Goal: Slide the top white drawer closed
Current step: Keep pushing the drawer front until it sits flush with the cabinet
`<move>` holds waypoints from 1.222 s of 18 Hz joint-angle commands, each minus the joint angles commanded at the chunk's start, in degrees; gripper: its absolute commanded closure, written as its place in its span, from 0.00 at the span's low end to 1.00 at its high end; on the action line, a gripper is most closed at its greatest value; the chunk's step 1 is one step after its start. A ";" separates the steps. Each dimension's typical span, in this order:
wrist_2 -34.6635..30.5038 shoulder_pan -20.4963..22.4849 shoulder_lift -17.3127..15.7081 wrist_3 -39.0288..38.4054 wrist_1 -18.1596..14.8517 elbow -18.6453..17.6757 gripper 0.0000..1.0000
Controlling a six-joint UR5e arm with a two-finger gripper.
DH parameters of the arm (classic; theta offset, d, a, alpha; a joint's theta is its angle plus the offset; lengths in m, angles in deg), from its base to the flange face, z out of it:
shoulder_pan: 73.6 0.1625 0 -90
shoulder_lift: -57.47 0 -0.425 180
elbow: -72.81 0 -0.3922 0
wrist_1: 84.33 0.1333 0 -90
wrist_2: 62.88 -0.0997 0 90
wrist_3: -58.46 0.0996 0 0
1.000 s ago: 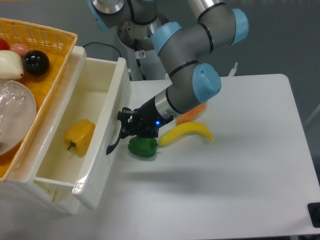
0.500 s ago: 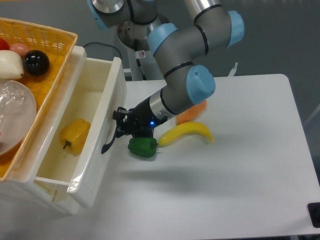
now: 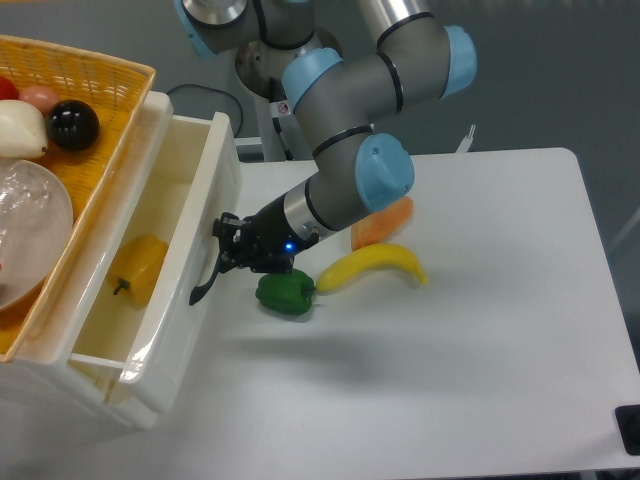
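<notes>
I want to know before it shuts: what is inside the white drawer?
Inside the top white drawer lies one yellow pepper, on the drawer floor. The yellow basket on top covers the back part, so anything farther in is hidden. The gripper is against the front panel.

Bright, even light; soft shadows.

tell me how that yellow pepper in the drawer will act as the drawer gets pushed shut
The yellow pepper lies loose on the glossy floor of the top white drawer, so it will probably slide or rock a little with each shove. Its lumpy, rounded shape suggests a short wobble, not a long roll. The drawer walls stand well above it, so it should stay inside while the gripper presses the front.
</notes>
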 joint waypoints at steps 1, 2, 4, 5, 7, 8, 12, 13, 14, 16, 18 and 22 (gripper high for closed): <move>0.00 0.00 -0.09 -0.09 0.00 -0.18 1.00; -0.09 -0.09 -0.18 -0.09 0.00 -0.26 1.00; -0.09 -0.79 -0.18 -0.79 0.18 -0.27 1.00; -0.09 -1.05 -0.18 -1.05 0.27 -0.27 1.00; -0.09 -1.23 0.00 -1.05 0.53 -0.53 1.00; -0.09 -1.23 -0.09 -1.05 0.62 -0.88 1.00; -0.18 -2.28 -0.35 -1.05 0.62 -1.67 1.00; -0.26 -2.37 -0.44 -1.05 0.62 -1.67 1.00; -0.26 -2.37 -0.44 -1.05 0.62 -1.67 1.00; -0.26 -2.46 -0.70 -1.05 0.62 -1.85 1.00; -0.26 -2.46 -0.79 -1.05 0.62 -2.20 1.00; -0.26 -2.55 -1.14 -1.14 0.53 -2.20 1.00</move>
